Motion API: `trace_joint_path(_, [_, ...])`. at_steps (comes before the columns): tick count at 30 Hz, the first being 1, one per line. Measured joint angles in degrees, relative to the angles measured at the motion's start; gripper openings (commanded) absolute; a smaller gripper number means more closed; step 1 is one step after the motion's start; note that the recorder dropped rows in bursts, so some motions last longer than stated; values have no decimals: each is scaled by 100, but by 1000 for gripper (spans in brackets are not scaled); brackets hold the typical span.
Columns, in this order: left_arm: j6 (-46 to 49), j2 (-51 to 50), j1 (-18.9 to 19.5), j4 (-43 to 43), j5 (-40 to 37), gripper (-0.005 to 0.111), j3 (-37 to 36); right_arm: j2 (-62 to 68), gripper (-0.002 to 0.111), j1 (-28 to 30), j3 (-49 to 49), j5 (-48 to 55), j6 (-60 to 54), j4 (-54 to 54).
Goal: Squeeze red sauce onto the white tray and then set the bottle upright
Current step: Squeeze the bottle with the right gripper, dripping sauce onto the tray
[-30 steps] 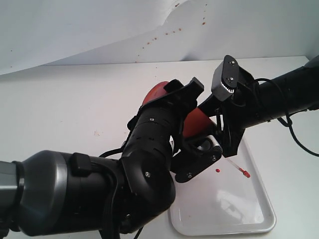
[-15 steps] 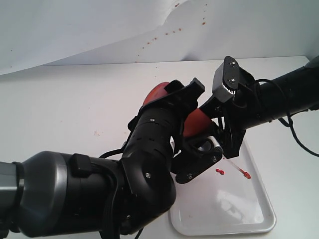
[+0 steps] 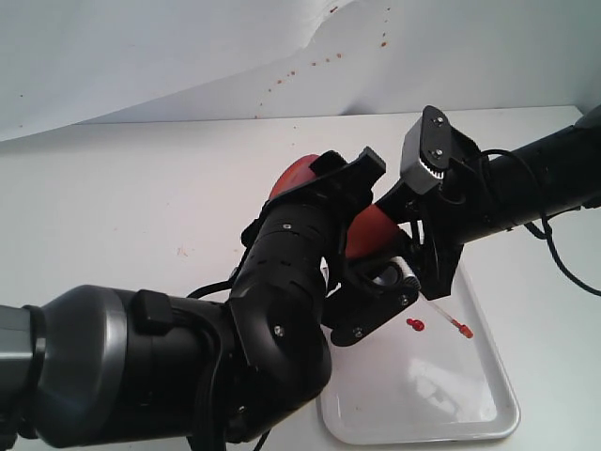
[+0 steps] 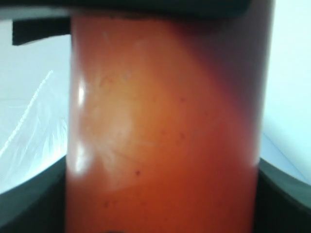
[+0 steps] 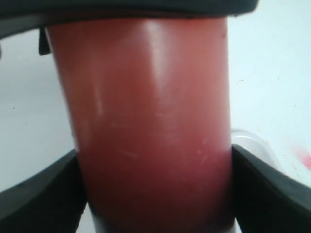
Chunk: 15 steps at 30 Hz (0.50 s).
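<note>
The bottle (image 3: 372, 232) hangs tilted over the far-left end of the white tray (image 3: 451, 399), nozzle end pointing down at it. Both grippers are shut on it. My left gripper (image 3: 362, 237) clamps the body from the left, and its wall fills the left wrist view (image 4: 165, 121). My right gripper (image 3: 415, 211) grips it from the right, fingers (image 5: 34, 194) pressing both sides of the bottle (image 5: 146, 121). A small blob of red sauce (image 3: 416, 325) lies on the tray. The thin tether ends in a tiny red cap (image 3: 466, 332) just right of the blob.
The bulky left arm (image 3: 188, 357) blocks the lower left of the exterior view and hides the tray's left rim. Brown-red specks (image 3: 310, 66) dot the white backdrop. A faint pink smudge (image 5: 303, 158) marks the white surface near the bottle.
The single red spot on the tray got a second drop beside it, and the two now read as one larger blob. Both arms and the bottle have barely shifted.
</note>
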<state>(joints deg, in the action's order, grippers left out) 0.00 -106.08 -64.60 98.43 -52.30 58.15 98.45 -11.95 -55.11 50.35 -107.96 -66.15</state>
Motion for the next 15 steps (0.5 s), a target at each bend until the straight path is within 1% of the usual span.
trace_joint_path(2, [0, 0, 0, 0, 0, 0, 0, 0, 85, 0, 0, 0, 0, 0])
trace_joint_path(4, [0, 0, 0, 0, 0, 0, 0, 0, 88, 0, 0, 0, 0, 0])
trace_joint_path(15, [0, 0, 0, 0, 0, 0, 0, 0, 89, 0, 0, -21, 12, -19])
